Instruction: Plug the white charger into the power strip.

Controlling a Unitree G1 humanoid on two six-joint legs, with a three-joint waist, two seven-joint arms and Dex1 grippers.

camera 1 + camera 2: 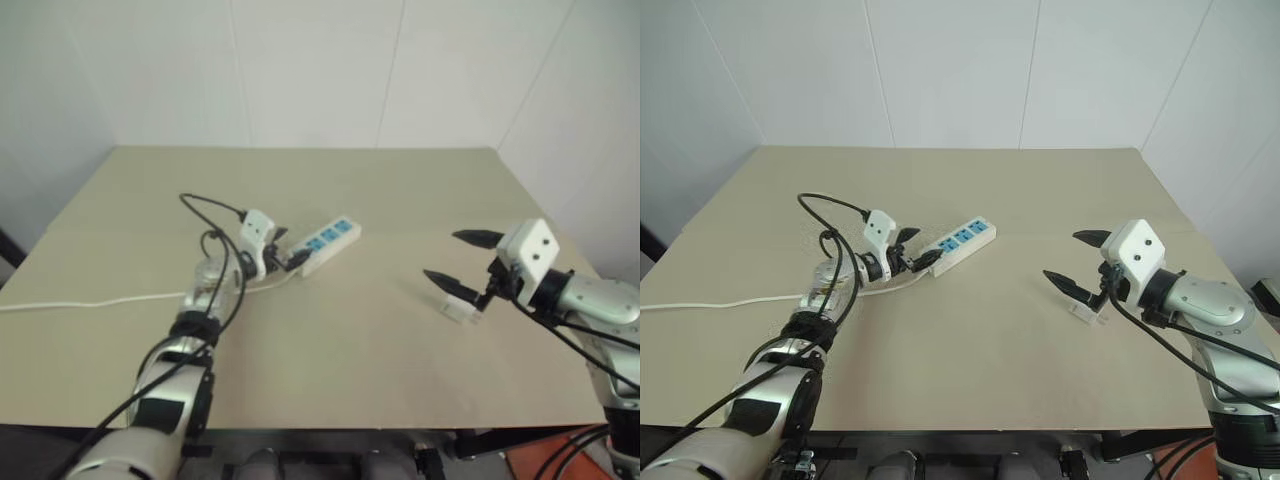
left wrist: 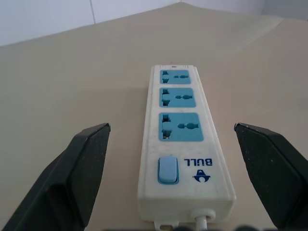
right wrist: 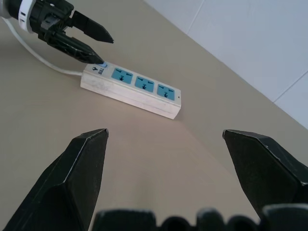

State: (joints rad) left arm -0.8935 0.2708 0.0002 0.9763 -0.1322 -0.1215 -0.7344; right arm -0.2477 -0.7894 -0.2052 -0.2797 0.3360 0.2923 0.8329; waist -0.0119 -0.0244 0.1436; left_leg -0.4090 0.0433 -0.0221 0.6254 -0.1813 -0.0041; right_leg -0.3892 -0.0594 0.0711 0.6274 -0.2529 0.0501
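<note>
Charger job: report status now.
Left gripper open at the strip's switch end. Right gripper open above the charger, not gripping. Sockets empty, table between clear.

arms: silver/grey | blk cables | grippers: white housing, blk fingers (image 1: 894, 256)

Power strip (image 1: 958, 244) left — charger (image 1: 1084, 313) apparently right.

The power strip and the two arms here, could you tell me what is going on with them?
The robot is setting up to plug a white charger into the power strip on the beige table. The left pincer is open at the strip's switch end, its fingers on either side of it in the left wrist view. The right pincer is open above the charger, which lies on the table. All three blue sockets are empty.
</note>
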